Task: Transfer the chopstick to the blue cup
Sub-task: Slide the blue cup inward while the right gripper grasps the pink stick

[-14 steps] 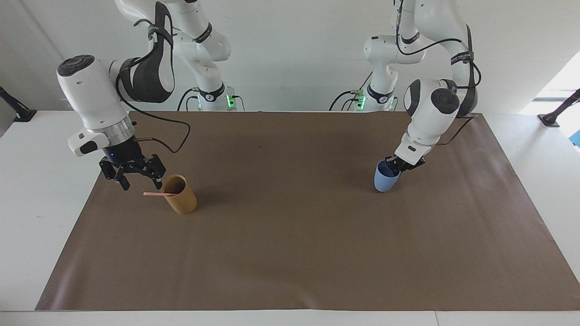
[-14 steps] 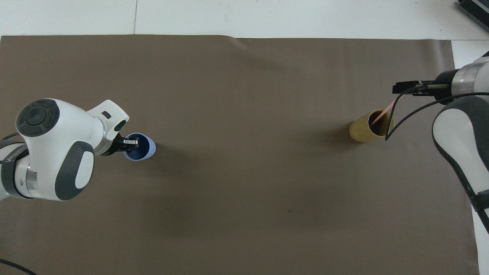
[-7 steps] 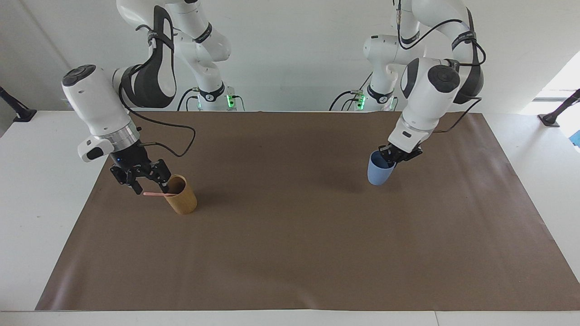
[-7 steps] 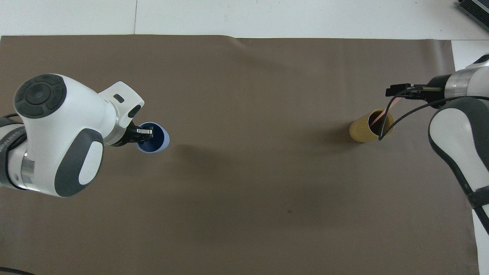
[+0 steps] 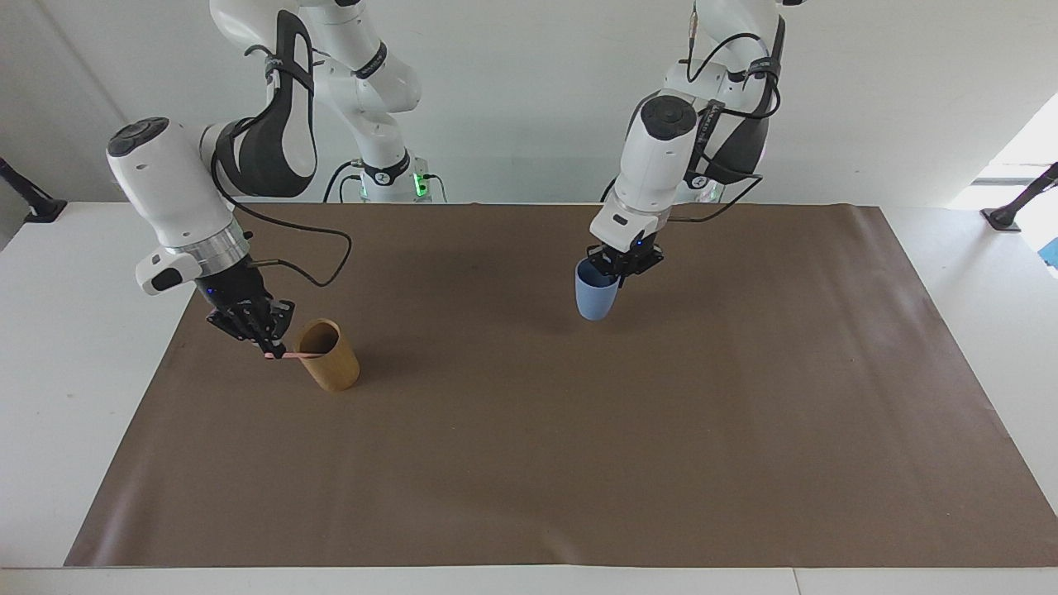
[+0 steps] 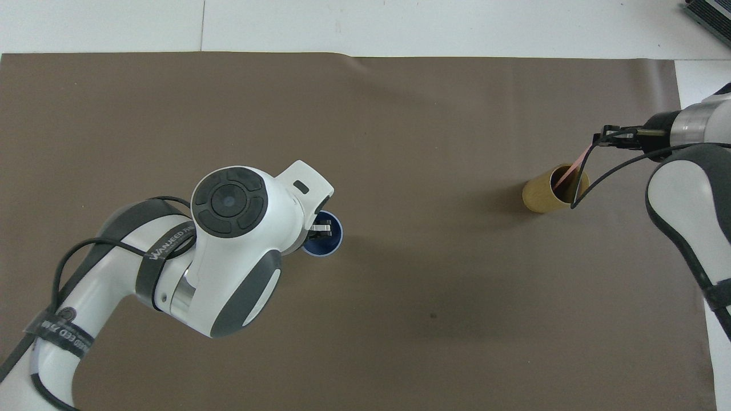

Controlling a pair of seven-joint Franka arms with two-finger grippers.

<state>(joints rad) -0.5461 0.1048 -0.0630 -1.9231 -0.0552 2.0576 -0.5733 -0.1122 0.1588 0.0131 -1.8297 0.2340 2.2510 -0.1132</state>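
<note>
Both sets of jaws are clamping down right now. I'm seeing the right gripper [image 5: 270, 351] pinching the free end of the thin pale pink chopstick [image 5: 291, 355], whose other end is sitting inside the tall tan wooden-looking cup [image 5: 329, 355] just beside those fingers. Over mid-mat, the left gripper [image 5: 612, 277] is gripping the rim of the small light-blue tapered plastic cup [image 5: 594, 297], which is hanging under it above the brown mat [image 5: 529, 463].
</note>
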